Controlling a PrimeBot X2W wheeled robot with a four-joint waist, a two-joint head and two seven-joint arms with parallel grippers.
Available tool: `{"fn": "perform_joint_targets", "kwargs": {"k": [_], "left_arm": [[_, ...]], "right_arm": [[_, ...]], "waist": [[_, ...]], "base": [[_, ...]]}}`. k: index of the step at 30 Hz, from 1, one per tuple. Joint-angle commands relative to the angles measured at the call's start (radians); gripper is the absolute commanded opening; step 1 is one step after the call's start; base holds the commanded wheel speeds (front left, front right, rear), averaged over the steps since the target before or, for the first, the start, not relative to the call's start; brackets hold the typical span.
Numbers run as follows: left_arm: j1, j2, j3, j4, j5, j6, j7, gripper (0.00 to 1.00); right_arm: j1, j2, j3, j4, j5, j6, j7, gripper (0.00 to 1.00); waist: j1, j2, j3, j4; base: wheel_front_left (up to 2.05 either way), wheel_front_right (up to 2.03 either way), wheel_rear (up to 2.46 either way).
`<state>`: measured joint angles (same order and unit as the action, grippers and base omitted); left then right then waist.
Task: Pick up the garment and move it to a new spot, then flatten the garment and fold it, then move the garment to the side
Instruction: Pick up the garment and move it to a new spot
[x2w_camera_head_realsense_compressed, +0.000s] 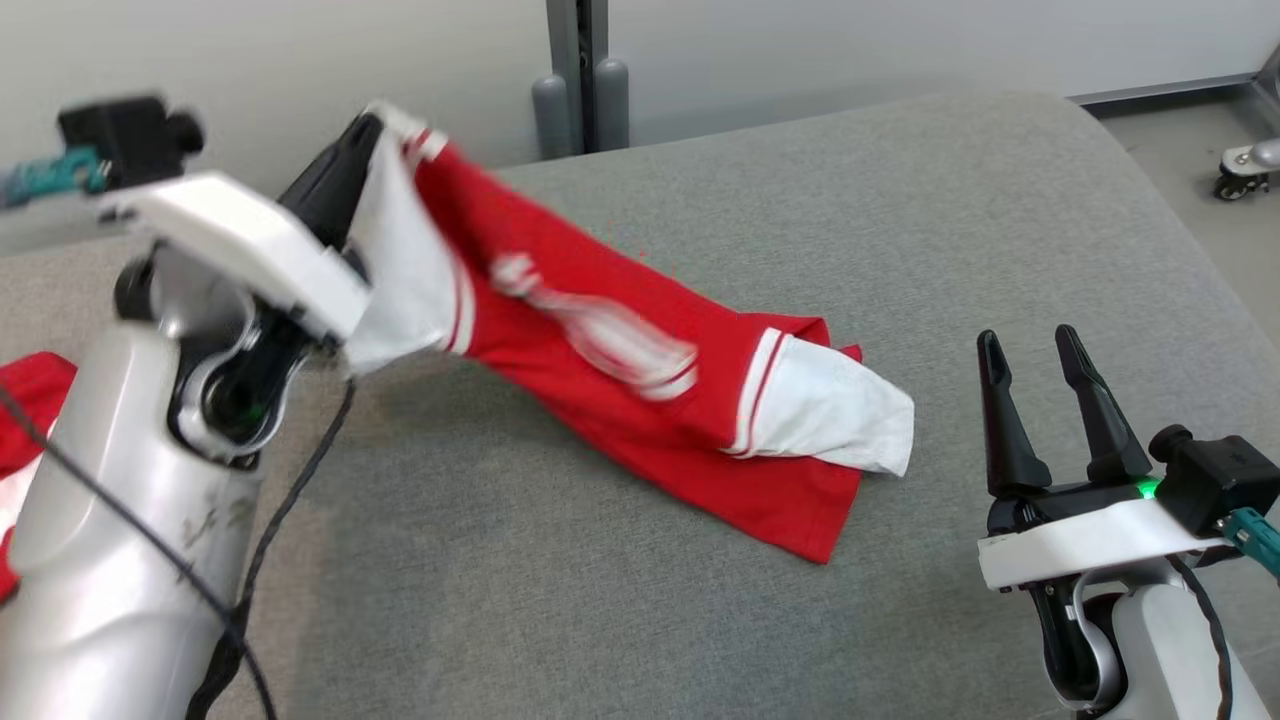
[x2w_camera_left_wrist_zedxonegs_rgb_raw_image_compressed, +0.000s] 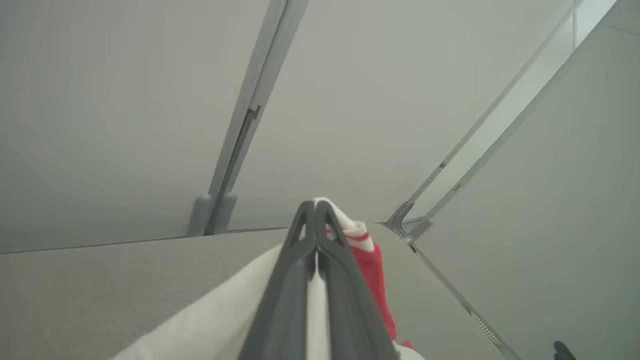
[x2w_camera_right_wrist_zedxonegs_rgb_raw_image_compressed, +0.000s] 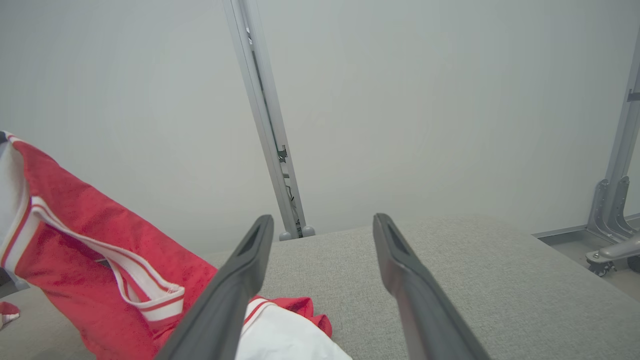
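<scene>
We are holding the garment (x2w_camera_head_realsense_compressed: 600, 340) by a white sleeve, clamped in our left gripper (x2w_camera_head_realsense_compressed: 365, 125) above the grey surface (x2w_camera_head_realsense_compressed: 900, 200). Our right gripper (x2w_camera_head_realsense_compressed: 1027, 337) is hovering nearby, fingers wide apart.

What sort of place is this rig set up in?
Likely a lab or test cell, not a home: plain pale panel walls joined by a grey metal post, a castered metal frame on the floor, and a grey fabric-covered work surface.

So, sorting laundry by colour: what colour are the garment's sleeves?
White sleeves, red body; head view shows it best.
</scene>
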<state>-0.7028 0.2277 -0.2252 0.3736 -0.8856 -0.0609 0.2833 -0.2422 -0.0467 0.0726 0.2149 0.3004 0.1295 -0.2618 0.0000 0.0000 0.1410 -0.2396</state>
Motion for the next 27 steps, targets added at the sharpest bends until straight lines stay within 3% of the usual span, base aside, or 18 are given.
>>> {"fn": "perform_joint_targets", "kwargs": {"k": [1,9,22,23,24,25,27], "left_arm": [[0.020,0.015,0.018,0.007,-0.011,0.005,-0.014,0.00],[0.201,0.083,0.129,0.121,-0.045,0.009,-0.132,0.00],[0.306,0.052,0.141,0.314,-0.010,-0.028,-0.347,0.00],[0.305,0.048,0.137,0.329,-0.009,-0.035,-0.356,0.25],[0.303,0.044,0.133,0.341,-0.005,-0.038,-0.367,0.75],[0.300,0.042,0.128,0.351,0.000,-0.042,-0.380,1.00],[0.296,0.038,0.122,0.360,0.000,-0.051,-0.407,1.00]], "right_arm": [[-0.008,-0.007,-0.003,0.004,-0.001,0.002,-0.005,1.00],[-0.016,-0.007,-0.001,0.010,-0.012,0.002,-0.005,1.00],[-0.010,-0.007,-0.006,0.026,-0.059,0.002,-0.005,1.00],[-0.009,-0.007,-0.003,0.029,-0.062,0.002,-0.005,1.00],[-0.008,-0.007,0.000,0.031,-0.064,0.002,-0.005,1.00],[-0.006,-0.007,0.000,0.034,-0.068,0.002,-0.005,1.00],[-0.003,-0.007,0.001,0.036,-0.072,0.002,-0.005,1.00]], "waist": [[0.0000,0.0000,0.015,0.013],[0.0000,0.0000,0.049,0.050],[0.0000,0.0000,0.028,0.114],[0.0000,0.0000,0.025,0.117],[0.0000,0.0000,0.022,0.120],[0.0000,0.0000,0.019,0.123],[0.0000,0.0000,0.013,0.128]], "base": [[0.00,0.00,0.00],[0.00,0.00,0.00],[0.00,0.00,0.00],[0.00,0.00,0.00],[0.00,0.00,0.00],[0.00,0.00,0.00],[0.00,0.00,0.00]]}}
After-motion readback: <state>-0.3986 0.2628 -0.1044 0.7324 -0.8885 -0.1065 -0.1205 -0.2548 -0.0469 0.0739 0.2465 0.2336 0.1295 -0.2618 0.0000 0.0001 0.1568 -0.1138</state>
